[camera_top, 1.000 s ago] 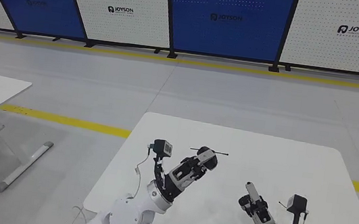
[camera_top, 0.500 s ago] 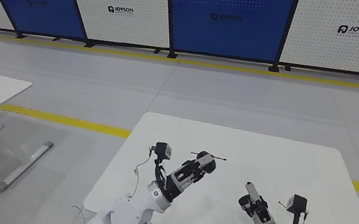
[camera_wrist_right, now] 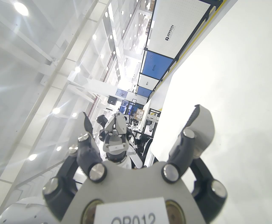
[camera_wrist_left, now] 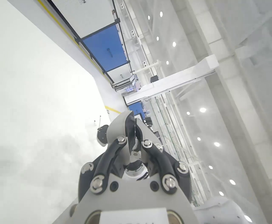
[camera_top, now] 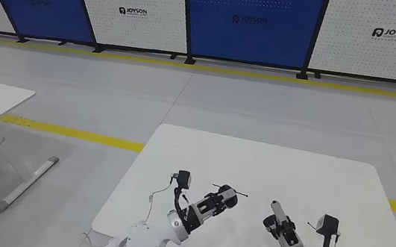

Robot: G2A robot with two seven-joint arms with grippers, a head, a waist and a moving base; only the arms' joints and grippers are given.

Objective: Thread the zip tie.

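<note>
The zip tie [camera_top: 238, 193] is pinched near its middle in the closed fingers of the left gripper [camera_wrist_left: 132, 118]. It juts out both sides over the tabletop [camera_top: 291, 158], towards the near edge. The right gripper [camera_wrist_right: 141, 112] waits beside it, fingers spread wide and holding nothing. The tie looks thin, light and springy, and probably slick. A hold close behind the tip should stop it bending away as it is fed to the head.

My left end effector [camera_wrist_left: 130, 121] has pale grey fingers, black pads, black link bars and silver screws. My right end effector [camera_wrist_right: 141, 111] is built alike, with a white printed label. A thin cable [camera_top: 153, 193] loops beside my white left arm [camera_top: 143, 243].
</note>
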